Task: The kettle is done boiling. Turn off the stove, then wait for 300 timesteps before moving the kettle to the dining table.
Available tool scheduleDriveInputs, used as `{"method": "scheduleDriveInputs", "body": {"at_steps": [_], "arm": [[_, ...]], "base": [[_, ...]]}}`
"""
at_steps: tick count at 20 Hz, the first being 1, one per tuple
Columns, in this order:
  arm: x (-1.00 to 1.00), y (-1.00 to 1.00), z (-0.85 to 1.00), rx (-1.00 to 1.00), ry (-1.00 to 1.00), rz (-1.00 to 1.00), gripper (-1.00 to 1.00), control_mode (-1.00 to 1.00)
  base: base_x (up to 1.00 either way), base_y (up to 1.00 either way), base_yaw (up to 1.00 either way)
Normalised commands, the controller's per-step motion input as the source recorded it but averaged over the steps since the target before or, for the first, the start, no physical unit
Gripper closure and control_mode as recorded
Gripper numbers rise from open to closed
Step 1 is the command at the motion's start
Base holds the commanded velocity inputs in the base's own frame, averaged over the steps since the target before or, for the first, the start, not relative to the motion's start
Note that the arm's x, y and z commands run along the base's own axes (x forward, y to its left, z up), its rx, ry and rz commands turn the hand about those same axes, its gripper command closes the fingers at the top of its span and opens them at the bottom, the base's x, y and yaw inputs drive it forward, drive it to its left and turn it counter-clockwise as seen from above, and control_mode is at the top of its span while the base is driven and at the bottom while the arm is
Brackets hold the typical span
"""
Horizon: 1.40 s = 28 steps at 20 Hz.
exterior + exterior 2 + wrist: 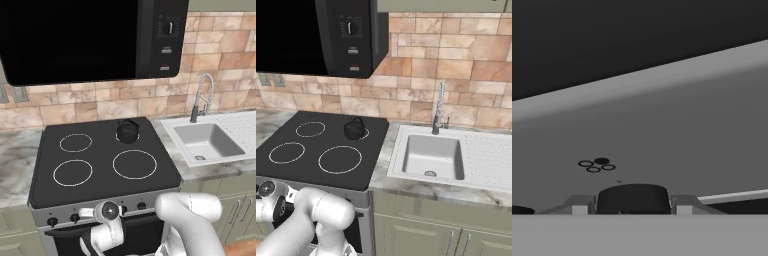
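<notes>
Kettle (127,132) is sitting on the stove's (100,165) two o'clock burner, likely rigid and water-heavy; its arched handle looks the best hold. Gripper (632,205) is bracketing a knob (633,198), fingers alongside.

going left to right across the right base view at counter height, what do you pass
stove → kettle on its rear right burner → sink → faucet → ribbed draining board
</notes>
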Motion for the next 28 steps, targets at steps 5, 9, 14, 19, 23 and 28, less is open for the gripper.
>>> {"method": "scheduleDriveInputs", "body": {"at_steps": [5, 9, 14, 19, 23, 28], "arm": [[0.0, 0.0, -0.06, 0.06, 0.02, -0.09, -1.0, -1.0], [0.0, 0.0, -0.01, 0.05, 0.0, -0.08, -1.0, -1.0], [-0.02, -0.01, 0.0, 0.05, 0.0, -0.07, -1.0, -1.0], [-0.06, -0.07, 0.18, 0.0, 0.03, -0.05, -1.0, -1.0], [-0.06, 0.0, 0.37, 0.0, 0.05, -0.03, -1.0, -1.0], [-0.05, 0.03, 0.5, -0.04, 0.04, 0.0, -1.0, -1.0]], "base": [[0.0, 0.0, 0.0], [0.0, 0.0, 0.0], [0.0, 0.0, 0.0], [0.0, 0.0, 0.0], [0.0, 0.0, 0.0], [0.0, 0.0, 0.0]]}}
